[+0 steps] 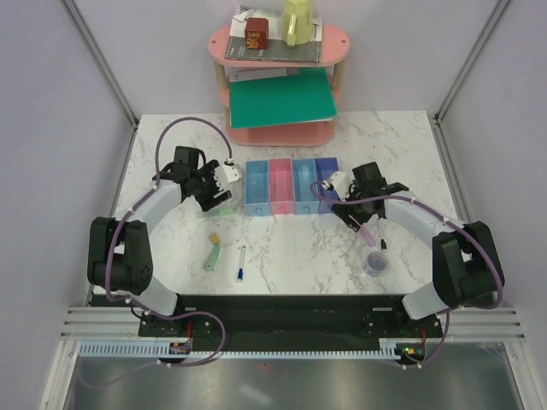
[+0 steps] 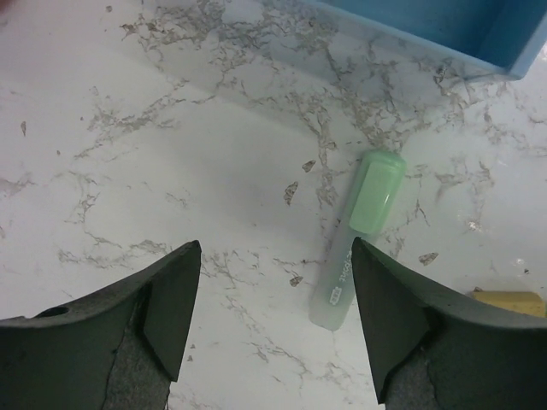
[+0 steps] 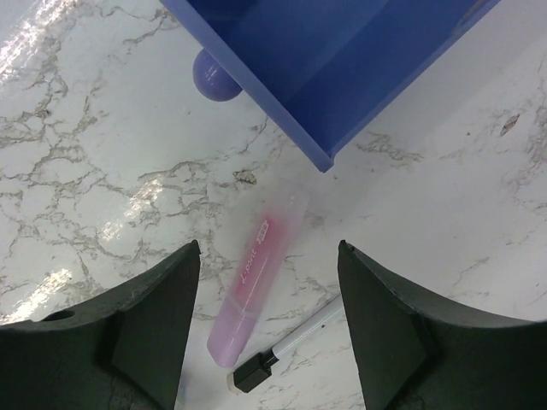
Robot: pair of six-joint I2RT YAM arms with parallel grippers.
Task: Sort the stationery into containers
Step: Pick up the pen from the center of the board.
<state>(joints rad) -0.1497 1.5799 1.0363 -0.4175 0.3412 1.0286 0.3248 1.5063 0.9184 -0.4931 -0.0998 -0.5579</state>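
While the pale green marker [image 2: 359, 239] and pink-purple marker [image 3: 256, 286] lie on the bench [image 2: 171, 128] beside the trays [image 1: 282, 210], left hand [image 2: 273, 248] and right hand [image 3: 267, 248] hang spread over them, one apiece, seemingly poised to grasp.

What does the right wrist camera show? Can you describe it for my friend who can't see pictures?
A pink-purple marker lies flat on the white marbled table under the open right gripper. A thin pen with a black cap lies beside the marker's lower end, and a corner of the violet-blue tray fills the top.
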